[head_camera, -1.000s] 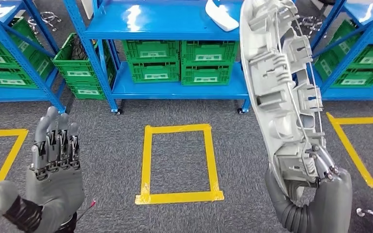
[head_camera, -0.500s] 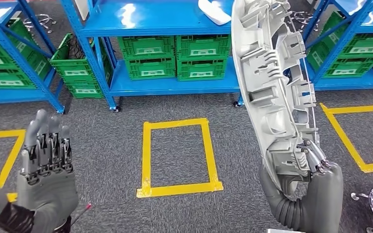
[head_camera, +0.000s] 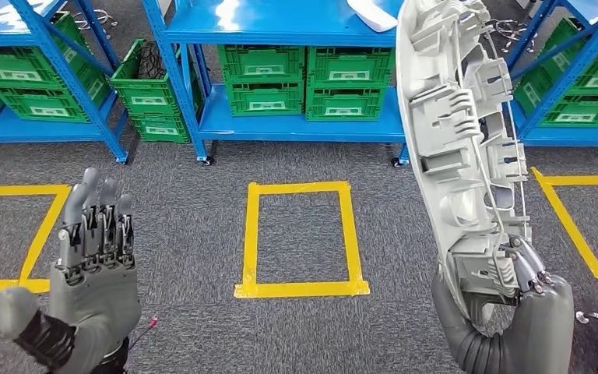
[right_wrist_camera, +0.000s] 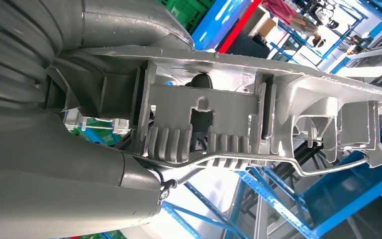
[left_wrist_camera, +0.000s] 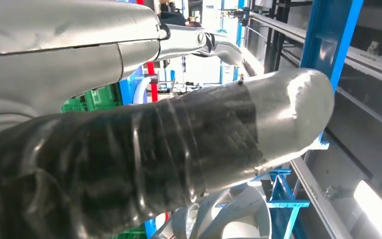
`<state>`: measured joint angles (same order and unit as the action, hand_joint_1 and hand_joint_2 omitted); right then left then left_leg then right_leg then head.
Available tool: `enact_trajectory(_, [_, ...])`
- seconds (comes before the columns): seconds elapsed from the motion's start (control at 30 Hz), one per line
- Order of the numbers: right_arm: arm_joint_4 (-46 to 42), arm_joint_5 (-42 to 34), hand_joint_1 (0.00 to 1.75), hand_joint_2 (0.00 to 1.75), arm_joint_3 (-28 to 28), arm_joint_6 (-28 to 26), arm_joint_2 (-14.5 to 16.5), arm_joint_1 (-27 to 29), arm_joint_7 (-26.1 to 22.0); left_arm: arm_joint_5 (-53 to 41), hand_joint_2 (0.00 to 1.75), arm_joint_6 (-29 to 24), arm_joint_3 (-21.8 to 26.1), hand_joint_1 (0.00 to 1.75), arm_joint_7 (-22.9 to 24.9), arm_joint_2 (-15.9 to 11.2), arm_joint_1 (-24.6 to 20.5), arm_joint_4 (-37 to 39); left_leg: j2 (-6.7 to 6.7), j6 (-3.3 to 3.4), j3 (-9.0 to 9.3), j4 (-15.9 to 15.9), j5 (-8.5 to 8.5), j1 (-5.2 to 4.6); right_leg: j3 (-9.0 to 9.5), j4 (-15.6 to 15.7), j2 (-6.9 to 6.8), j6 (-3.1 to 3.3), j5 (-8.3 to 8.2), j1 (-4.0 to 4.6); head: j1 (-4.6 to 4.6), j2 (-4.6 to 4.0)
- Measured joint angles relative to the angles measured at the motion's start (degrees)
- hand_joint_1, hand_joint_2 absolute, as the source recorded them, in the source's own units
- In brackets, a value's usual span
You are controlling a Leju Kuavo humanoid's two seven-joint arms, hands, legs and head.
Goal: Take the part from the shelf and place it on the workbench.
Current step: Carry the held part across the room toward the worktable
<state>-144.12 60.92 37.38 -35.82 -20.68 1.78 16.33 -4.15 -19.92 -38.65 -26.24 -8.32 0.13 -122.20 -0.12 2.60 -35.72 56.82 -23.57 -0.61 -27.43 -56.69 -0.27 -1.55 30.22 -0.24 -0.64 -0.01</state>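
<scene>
The main risk from here is the part point(head_camera: 463, 148) slipping or swinging. It is a long grey plastic moulding, and the right hand point(head_camera: 518, 312) grips it only at its lower end, so most of its length stands unsupported above the grip, leaning slightly toward 11 o'clock. Any turn or step on the way to the surface would load that single grip — the piece could pivot in the fingers point(head_camera: 529, 265), or its top could catch a post of the blue shelf point(head_camera: 280, 31) that stands close ahead at 12 o'clock. A thin metal wire point(right_wrist_camera: 278, 162) runs along the ribbed side of the part; if a finger bears on that instead of the plastic body, the hold would be weaker than it looks.

In the head view the right fingers wrap the bottom edge of the part from the 3 o'clock side, with the thumb side underneath. The right wrist view shows the ribbed inner face lying right against the hand. So the part is off the shelf and carried upright in the air at 2 o'clock, above the grey carpet point(head_camera: 187, 234).

The left hand point(head_camera: 93, 273) is raised at 8 o'clock, palm up toward the head camera, fingers straight and close side by side, thumb out, holding nothing — well apart from the part.
</scene>
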Motion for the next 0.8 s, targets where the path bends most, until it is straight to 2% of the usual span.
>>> enact_trajectory(0.03, [0.0,0.0,1.75,1.75,0.0,0.0,0.0,0.0,0.0,0.0,0.00,0.0,0.0,0.00,0.0,0.0,0.0,0.0,0.03,-0.33,-0.22,0.0,0.37,0.00,0.12,0.6,0.02,0.15,0.14,0.15,0.00,0.01])
enact_trajectory(0.1, [0.0,0.0,1.75,1.75,0.0,0.0,0.0,0.0,0.0,-0.2,0.00,-0.1,0.0,0.00,0.0,0.0,0.0,0.0,0.03,-0.93,-0.39,0.0,0.88,0.11,-0.82,0.8,-0.06,0.62,-0.43,0.11,-0.04,0.00])
enact_trajectory(0.13, [0.0,0.0,1.75,1.75,0.0,0.0,0.0,0.0,0.0,-0.3,0.00,-0.2,0.0,0.00,0.0,0.0,0.0,0.0,0.00,-1.26,-0.70,0.3,0.45,0.12,-1.09,1.0,-0.14,0.92,-0.78,-0.03,-0.10,0.00])
enact_trajectory(0.17, [0.0,0.0,1.75,1.75,0.0,0.0,0.0,0.0,0.0,-0.4,0.00,-0.3,0.0,0.00,0.0,0.0,0.0,0.0,-0.03,-1.59,-1.22,1.5,-0.98,0.17,-1.32,1.1,-0.24,1.25,-1.18,-0.19,-0.37,0.00])
enact_trajectory(0.2, [0.0,0.0,1.75,1.75,0.0,0.0,0.0,0.0,0.0,-0.4,0.00,-0.3,0.0,0.00,0.0,0.0,0.1,0.0,-0.05,-1.93,-2.04,3.7,-3.17,0.28,-1.44,1.2,-0.33,1.51,-1.61,-0.29,-0.72,0.00])
enact_trajectory(0.27, [0.0,-0.1,1.75,1.75,-0.1,0.0,0.0,0.0,0.0,-0.5,0.00,-0.5,0.0,0.00,0.0,0.0,0.1,0.0,-0.05,-2.54,-4.09,10.8,-8.39,0.52,-2.26,1.1,-0.34,1.85,-2.52,-0.25,-1.57,0.00])
enact_trajectory(0.3, [0.0,-0.1,1.75,1.75,-0.1,0.0,0.0,0.0,0.0,-0.5,0.00,-0.5,0.0,0.00,0.0,0.0,0.1,0.0,-0.05,-2.68,-4.82,14.0,-9.82,0.59,-2.78,1.0,-0.31,1.89,-2.99,-0.21,-1.91,0.00])
enact_trajectory(0.33, [0.0,-0.2,1.75,1.75,-0.1,0.0,0.0,0.0,0.0,-0.5,0.00,-0.6,0.0,0.00,0.0,0.0,0.1,0.0,-0.05,-2.68,-4.80,15.9,-10.12,0.61,-3.51,0.8,-0.28,1.91,-3.45,-0.13,-2.21,0.00])
enact_trajectory(0.37, [0.0,-0.2,1.75,1.75,-0.1,0.0,0.0,0.0,0.0,-0.6,0.00,-0.6,0.0,0.00,0.0,0.0,0.1,0.1,-0.05,-2.49,-3.64,15.4,-9.31,0.59,-4.14,0.7,-0.24,1.90,-3.84,-0.01,-2.54,-0.01])
enact_trajectory(0.4, [0.0,-0.3,1.75,1.75,-0.1,0.0,0.0,0.0,0.0,-0.6,0.00,-0.7,0.0,0.00,0.0,0.0,0.1,0.1,-0.05,-2.09,-1.42,12.7,-7.84,0.52,-4.63,0.5,-0.21,1.88,-4.15,0.16,-2.83,-0.01])
enact_trajectory(0.43, [0.0,-0.3,1.75,1.75,-0.1,0.0,0.0,0.0,0.0,-0.6,0.00,-0.7,0.0,0.00,0.0,0.0,0.0,0.1,-0.06,-1.46,1.48,8.4,-6.48,0.35,-4.95,0.5,-0.20,1.86,-4.41,0.32,-3.07,-0.01])
enact_trajectory(0.47, [0.0,-0.3,1.75,1.75,-0.1,0.0,0.0,0.0,0.0,-0.6,0.00,-0.7,0.0,0.00,0.0,0.0,0.0,0.0,-0.05,-0.79,4.14,4.3,-5.80,0.21,-5.14,0.4,-0.20,1.83,-4.62,0.39,-3.18,0.00])
enact_trajectory(0.5, [0.0,-0.3,1.75,1.75,-0.1,0.0,0.0,0.0,0.0,-0.6,0.00,-0.7,0.0,0.00,0.0,0.0,-0.1,0.0,-0.03,-0.25,5.97,1.4,-5.64,0.09,-5.22,0.4,-0.21,1.81,-4.76,0.41,-3.22,0.01])
enact_trajectory(0.53, [0.0,-0.3,1.75,1.75,-0.1,0.0,0.0,0.0,0.0,-0.6,0.00,-0.7,0.0,0.00,0.0,0.0,-0.1,0.0,-0.02,0.13,6.91,-0.2,-5.89,0.01,-5.27,0.4,-0.22,1.78,-4.85,0.36,-3.22,0.01])
enact_trajectory(0.7, [0.0,-0.3,1.75,1.75,-0.1,0.0,0.0,0.0,0.0,-0.6,0.00,-0.7,0.0,0.00,0.1,0.0,-0.1,0.0,0.04,0.35,8.02,-1.4,-6.20,-0.24,-5.56,0.4,-0.24,1.46,-5.15,0.34,-2.70,-0.01])
enact_trajectory(0.73, [0.0,-0.3,1.75,1.75,-0.2,0.0,0.0,-0.1,0.0,-0.6,0.00,-0.7,0.0,0.00,0.1,0.0,-0.1,0.0,0.01,0.33,8.10,-1.6,-5.91,-0.45,-5.71,0.4,-0.27,1.22,-5.38,0.22,-2.69,-0.01])
enact_trajectory(0.77, [0.0,-0.4,1.75,1.75,-0.2,0.0,0.0,-0.1,0.0,-0.7,0.00,-0.7,0.0,0.00,0.1,0.0,-0.1,0.0,0.11,0.42,8.06,-2.3,-4.99,-0.43,-6.20,0.3,-0.19,0.72,-5.44,0.15,-2.80,-0.01])
enact_trajectory(0.8, [0.0,-0.4,1.75,1.75,-0.3,0.0,0.0,-0.1,0.0,-0.7,0.00,-0.7,0.0,0.00,0.1,0.0,-0.1,0.0,0.21,0.65,7.63,-2.9,-4.00,-0.31,-7.06,-1.0,-0.10,0.14,-4.51,-0.01,-2.94,0.00])
